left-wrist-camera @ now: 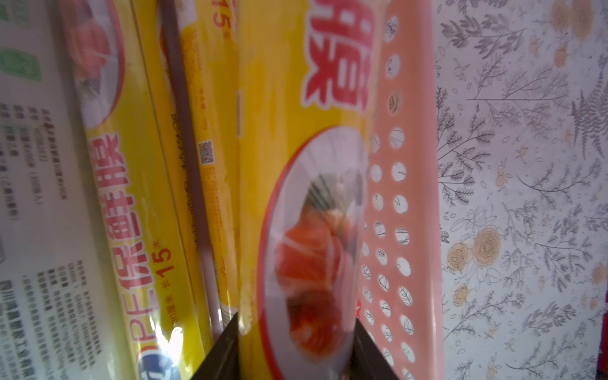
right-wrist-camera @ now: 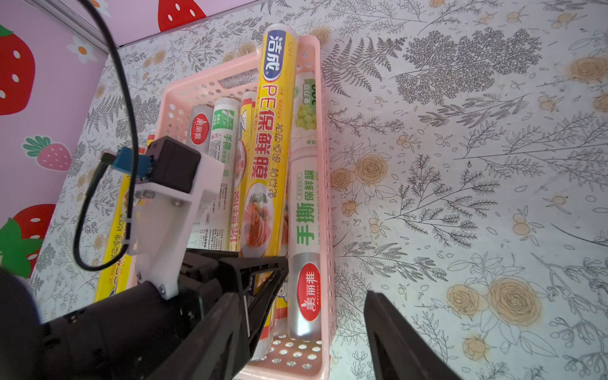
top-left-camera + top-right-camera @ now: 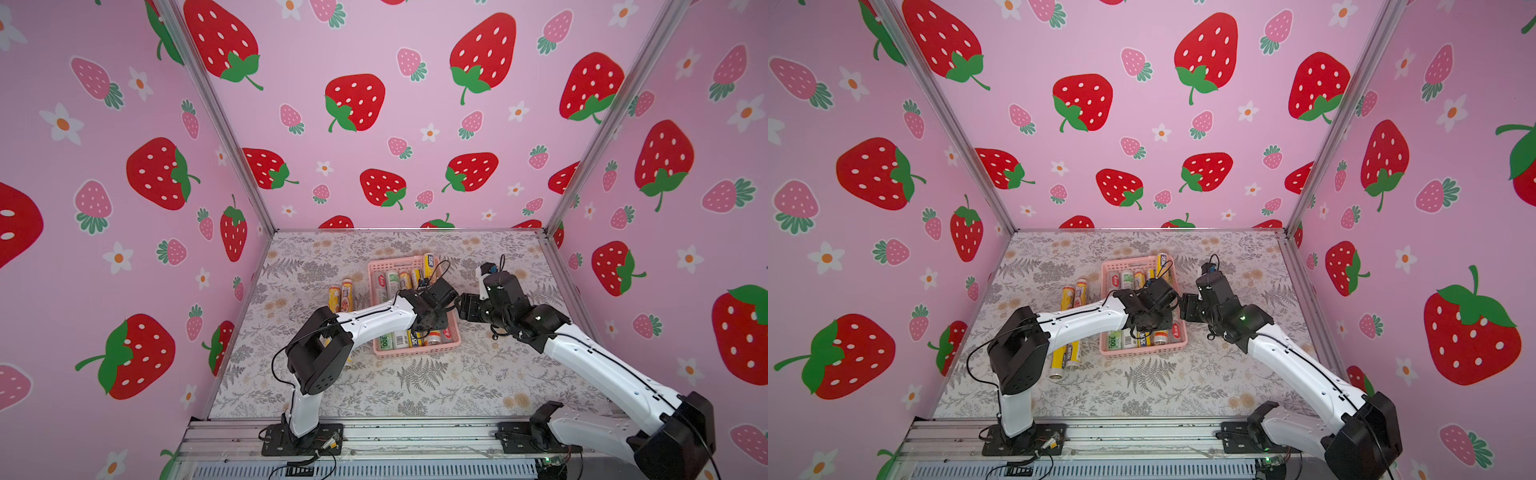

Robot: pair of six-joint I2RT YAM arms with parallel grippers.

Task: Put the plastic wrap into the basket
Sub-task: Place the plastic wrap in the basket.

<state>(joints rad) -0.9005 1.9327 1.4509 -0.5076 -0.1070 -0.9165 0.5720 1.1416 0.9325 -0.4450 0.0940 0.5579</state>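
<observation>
Basket (image 3: 415, 352): pale-pink plastic with round-holed walls; we see silvery rolls (image 2: 306, 210) lying lengthwise inside.
Left pincer (image 1: 294, 348): clenched round a glossy yellow roll (image 2: 276, 131), a slim cylinder whose far end reaches over the basket's far rim.
Right pincer (image 3: 460, 305): released and empty, just beside the basket's wall.
Tabletop (image 3: 415, 395): floral cover; we see two yellow rolls (image 3: 1064, 357) lying beside the basket.

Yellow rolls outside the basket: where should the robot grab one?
Take the outer roll around its middle, coming straight down and pinching across its slim width. It lies flat on the table, and the other roll sits close along one side, so the outer side is free. A middle grip should keep it level.
</observation>
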